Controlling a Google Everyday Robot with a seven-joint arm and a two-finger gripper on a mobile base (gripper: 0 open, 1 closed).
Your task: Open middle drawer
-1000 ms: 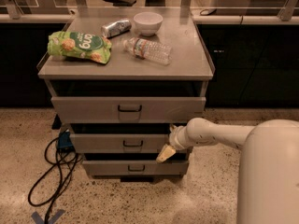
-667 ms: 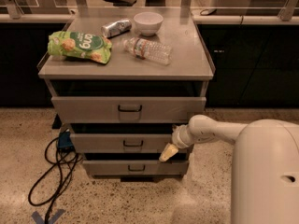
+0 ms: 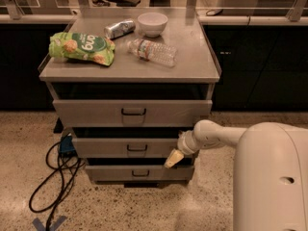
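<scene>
Camera view: The middle drawer of a three-drawer grey metal cabinet sits between a taller drawer above and a shallower drawer below. Its wide grey front carries a small black wire handle at the centre, and a dark gap shows along its top edge. The robot's white arm reaches in from the right, and its pincer points down and to the left at the right end of the middle drawer's front, its cream tip level with the drawer's lower edge and well to the right of the handle. The pincer is wide open, and it is not seen gripping anything. On the counter lie a green snack bag, a can on its side, a white bowl and a clear water bottle on its side. A black cable loops across the speckled floor at left.
</scene>
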